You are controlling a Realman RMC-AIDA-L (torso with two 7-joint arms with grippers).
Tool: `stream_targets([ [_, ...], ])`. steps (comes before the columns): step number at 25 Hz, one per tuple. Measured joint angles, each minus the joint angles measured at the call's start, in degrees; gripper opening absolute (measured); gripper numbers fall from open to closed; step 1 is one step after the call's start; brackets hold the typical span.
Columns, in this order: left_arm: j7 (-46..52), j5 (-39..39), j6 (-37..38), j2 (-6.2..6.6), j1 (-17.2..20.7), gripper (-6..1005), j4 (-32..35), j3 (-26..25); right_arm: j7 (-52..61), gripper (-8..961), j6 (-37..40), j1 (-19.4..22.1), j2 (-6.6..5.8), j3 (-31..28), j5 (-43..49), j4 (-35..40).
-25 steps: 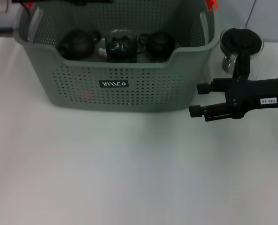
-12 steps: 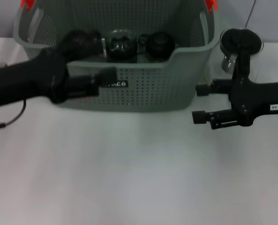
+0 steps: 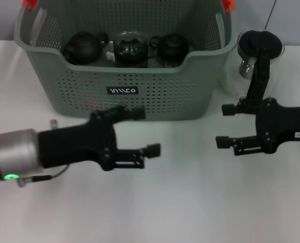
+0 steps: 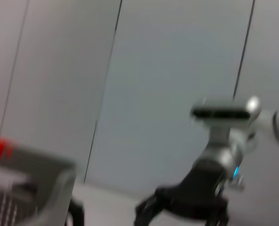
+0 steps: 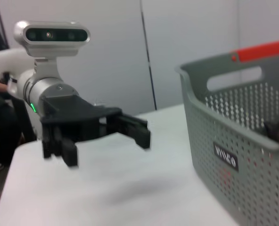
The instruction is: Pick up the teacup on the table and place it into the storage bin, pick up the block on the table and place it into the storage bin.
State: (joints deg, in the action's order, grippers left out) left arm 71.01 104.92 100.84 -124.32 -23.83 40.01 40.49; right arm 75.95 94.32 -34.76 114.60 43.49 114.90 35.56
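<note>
The grey-green storage bin (image 3: pixel 140 91) stands at the back of the white table. Three dark round vessels lie inside it: a black one (image 3: pixel 84 46), a glass one (image 3: pixel 131 45) and another black one (image 3: pixel 173 46). A faint red patch (image 3: pixel 91 79) shows through the bin's front wall. No teacup or block shows on the table. My left gripper (image 3: pixel 146 130) is open and empty, well above the table just in front of the bin. My right gripper (image 3: pixel 224 125) is open and empty to the right of the bin. The right wrist view shows the left gripper (image 5: pixel 99 136) and the bin (image 5: pixel 238 136).
A glass pitcher (image 3: pixel 259 50) with a black handle stands at the back right, beside the bin and behind my right arm. The left wrist view shows the bin's rim (image 4: pixel 40 174) and wall panels behind.
My left arm has swung from the bin's left rim down and to the right, to well above the table in front of the bin. My right gripper has drifted slightly down and right.
</note>
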Motion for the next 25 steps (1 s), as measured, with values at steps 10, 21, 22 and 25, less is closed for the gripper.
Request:
stream_targets([
  [10, -0.63, 5.69, -9.37, 0.47, -5.3, 947, -4.77, 7.19, 0.1, 916, -1.95, 2.61, 2.05, 0.12, 2.6, -0.75],
  [21, 1.69, 7.56, -10.98, 0.94, -6.32, 947, -5.32, 7.37, -0.91, 916, -1.62, 2.83, 2.0, 1.31, 3.4, -0.66],
  [22, 1.94, 7.56, -11.07, 0.94, -6.31, 947, -5.34, 7.38, -0.92, 916, -1.61, 2.67, 1.91, 1.53, 3.99, -0.55],
  [25, 2.44, 7.58, -11.21, 0.9, -6.29, 947, -5.36, 7.4, -0.92, 916, -1.54, 2.36, 1.62, 1.8, 5.48, -0.27],
])
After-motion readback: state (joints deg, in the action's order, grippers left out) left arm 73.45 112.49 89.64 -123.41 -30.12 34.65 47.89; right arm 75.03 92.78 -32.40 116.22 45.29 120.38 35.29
